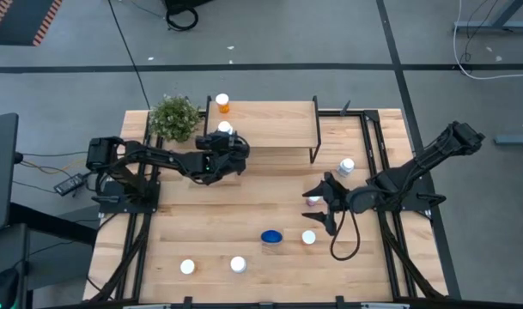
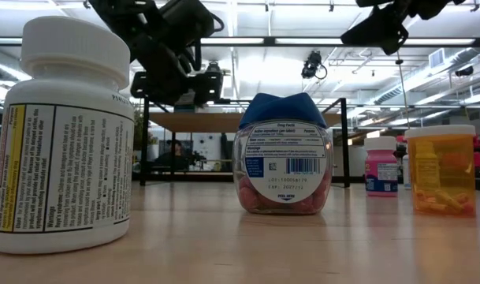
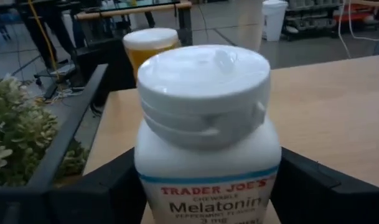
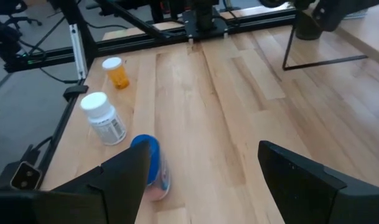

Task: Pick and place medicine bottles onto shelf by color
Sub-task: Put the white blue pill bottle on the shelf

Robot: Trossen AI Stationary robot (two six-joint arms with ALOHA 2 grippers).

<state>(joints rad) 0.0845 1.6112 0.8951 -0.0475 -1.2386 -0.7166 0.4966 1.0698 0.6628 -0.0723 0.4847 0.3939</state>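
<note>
My left gripper (image 1: 228, 153) is open around a white melatonin bottle with a white cap (image 3: 205, 124) at the shelf's near left edge (image 1: 270, 146). The shelf is a light-wood board on black legs. An orange bottle (image 1: 222, 104) stands on its far left corner, just behind the white bottle (image 3: 149, 47). My right gripper (image 1: 321, 204) is open, its fingers wide apart in the right wrist view (image 4: 201, 186). It hovers by a pink bottle (image 1: 313, 201) on the table. I cannot tell whether it touches that bottle. My left gripper has the white bottle's body (image 3: 149, 186) between its two fingers (image 3: 93, 196), below the cap. The fingers come level from the front. The bottle stands upright. Its bottom is hidden, so I cannot tell whether it rests on the shelf board.
A green potted plant (image 1: 174, 118) stands left of the shelf. A white bottle (image 1: 346, 166) stands right of the shelf. Near the front edge are a blue-lidded bottle (image 1: 271, 237), an orange bottle (image 1: 308, 238) and two more bottles (image 1: 238, 264) (image 1: 187, 267).
</note>
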